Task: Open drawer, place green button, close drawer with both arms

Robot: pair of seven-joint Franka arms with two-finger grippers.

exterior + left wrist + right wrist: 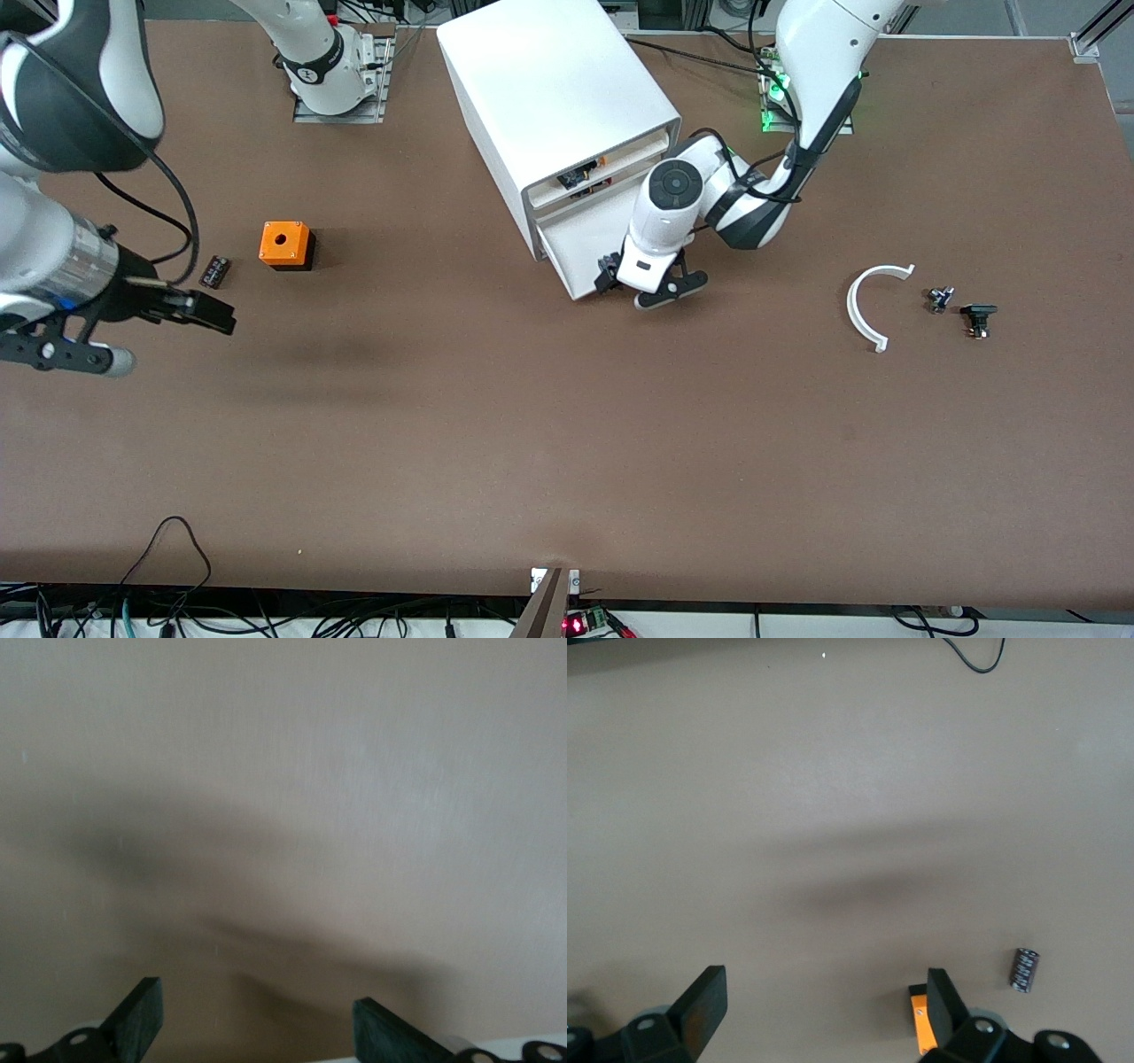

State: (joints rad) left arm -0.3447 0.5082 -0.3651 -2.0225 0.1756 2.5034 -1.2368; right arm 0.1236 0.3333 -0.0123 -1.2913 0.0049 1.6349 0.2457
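The cabinet (549, 97) stands at the upper centre of the front view, and its lowest drawer (580, 252) is found part-way pulled out. The left claw (640, 288) is positioned at the drawer's front corner, low over the surface (567, 443), with its fingers (137, 1014) spread apart and nothing held between them. Whether either finger is touching the drawer front cannot be told. The step in hand is judged to be the closing of the drawer. For a sound push, one finger should be set squarely against the front lip and the motion kept in line with the drawer's travel, since an angled push is likely to jam the tray or shift the cabinet. The right claw (824, 1010) waits over the surface near the orange cube (285, 245), fingers likewise apart and empty. Two small dark parts (977, 319) lie at mid-height toward the left arm's end. No green cap is discernible, so the button cannot be singled out.
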